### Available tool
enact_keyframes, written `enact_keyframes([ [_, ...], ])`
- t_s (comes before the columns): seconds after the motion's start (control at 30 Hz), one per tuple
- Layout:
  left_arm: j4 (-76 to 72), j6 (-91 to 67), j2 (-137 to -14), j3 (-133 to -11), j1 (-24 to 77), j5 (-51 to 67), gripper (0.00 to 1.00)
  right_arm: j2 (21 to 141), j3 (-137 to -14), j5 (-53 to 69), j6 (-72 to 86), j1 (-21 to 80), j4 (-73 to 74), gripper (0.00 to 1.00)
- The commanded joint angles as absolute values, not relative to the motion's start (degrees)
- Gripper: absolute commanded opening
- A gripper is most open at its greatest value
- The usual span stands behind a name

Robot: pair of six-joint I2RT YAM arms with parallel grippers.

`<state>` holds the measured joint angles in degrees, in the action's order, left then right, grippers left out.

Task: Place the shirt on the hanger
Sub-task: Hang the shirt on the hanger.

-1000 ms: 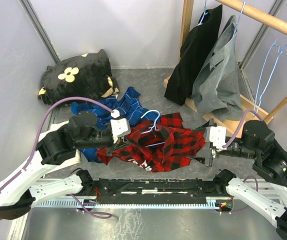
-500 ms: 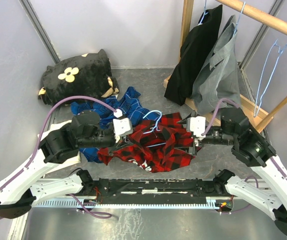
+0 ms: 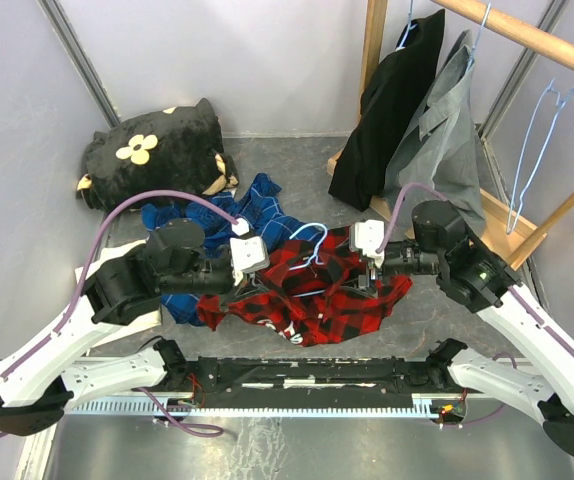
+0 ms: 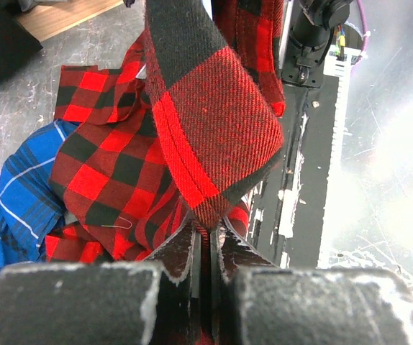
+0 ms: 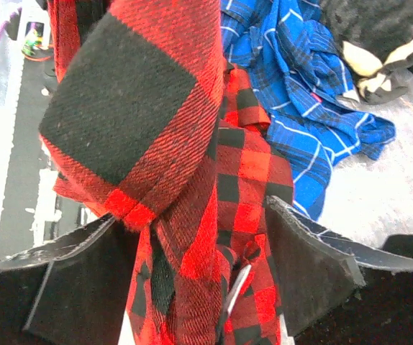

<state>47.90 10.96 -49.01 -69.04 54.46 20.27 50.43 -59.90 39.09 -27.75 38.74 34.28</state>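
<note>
- At the left pincer (image 4: pixel 208 230), we are pinching a folded edge of the shirt (image 3: pixel 317 300) between jaws pressed almost together. We judge this is lifting that fold off the table (image 3: pixel 297 170) so the cloth is opening up for the hanger (image 3: pixel 310 227).
- At the right pincer (image 5: pixel 191 212), we are holding the jaws wide, one on each side of a hanging roll of the same shirt. They are not gripping it. This looks to us like the setup for a second hold, so the cloth can be spread between both arms.
- Beyond the pincers, the shirt is lying bunched on the table between the two arms. The hanger is resting on its far edge with the hook pointing away from the bases. We judge the hanger is already partly inside the shirt.
- The blue shirt (image 3: pixel 202 220) is lying just beside the red one, touching it on the left.
- The top view is giving us the hanger and both arms meeting over the shirt, but it is hiding the jaws. The wrist views are showing the jaws plainly, but not the hanger's triangle.
</note>
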Motion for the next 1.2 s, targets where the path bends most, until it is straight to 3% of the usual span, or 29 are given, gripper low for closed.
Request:
enact_keyframes([
  [0.0,45.95,11.26,-48.05,-71.29,54.39,23.05,0.03,52.25,-64.24,44.44,-24.70,38.90,31.69,0.72],
  [0.1,46.38,11.39,-47.54,-71.24,54.37,23.28,0.03,54.67,-66.62,45.90,-23.71,38.65,33.83,0.56],
  [0.17,46.56,11.34,-47.04,-71.04,54.40,23.36,0.03,55.54,-67.76,46.45,-23.54,38.16,34.12,0.30],
  [0.2,46.70,11.27,-46.69,-70.83,54.37,23.45,0.03,55.47,-67.54,46.53,-22.83,37.97,33.08,0.23],
  [0.33,47.80,11.22,-45.82,-70.08,54.35,23.36,0.03,53.57,-65.37,47.64,-19.34,37.15,27.16,0.22],
  [0.53,48.66,10.92,-44.10,-69.37,54.39,21.82,0.03,53.98,-66.49,50.75,-19.26,36.24,29.84,0.20],
  [0.7,48.66,10.73,-42.75,-69.27,54.38,19.79,0.03,53.55,-66.96,52.34,-19.65,36.18,33.39,0.02],
  [0.83,47.19,9.89,-42.53,-69.02,54.40,18.34,0.05,52.73,-68.39,49.68,-20.11,36.17,38.11,0.00],
  [1.1,41.11,5.65,-42.17,-69.99,54.32,4.97,0.56,52.33,-75.60,33.92,-12.72,36.13,44.69,0.00],
  [1.13,40.46,5.09,-42.01,-70.63,54.37,1.86,0.71,52.85,-77.24,31.78,-11.54,36.15,46.06,0.00],
  [1.17,39.71,4.45,-41.63,-71.28,54.36,-0.94,0.77,53.53,-79.26,30.05,-10.96,36.15,47.20,0.00],
])
